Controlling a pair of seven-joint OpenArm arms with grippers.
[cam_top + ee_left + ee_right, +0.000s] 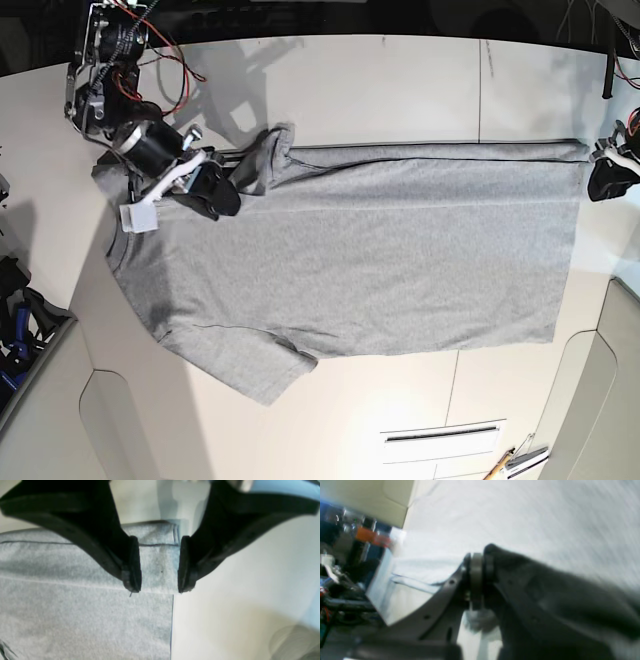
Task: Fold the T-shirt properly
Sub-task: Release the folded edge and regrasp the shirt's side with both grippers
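The heather-grey T-shirt (380,260) lies flat across the white table (400,80), plain side up, neck end at the left and hem at the right. Its far edge is folded over in a narrow strip. My left gripper (605,178) sits at the far hem corner. In the left wrist view it (158,587) is open, its jaws straddling the folded strip of shirt (75,620). My right gripper (218,192) is at the far sleeve and shoulder. In the blurred right wrist view it (476,580) looks shut on a pinch of shirt fabric (545,517).
Loose red and black cables and the arm base (120,40) crowd the far left corner. Dark equipment (20,310) stands off the table's left edge. A slot handle (440,433) and a small tool (510,462) are at the near right.
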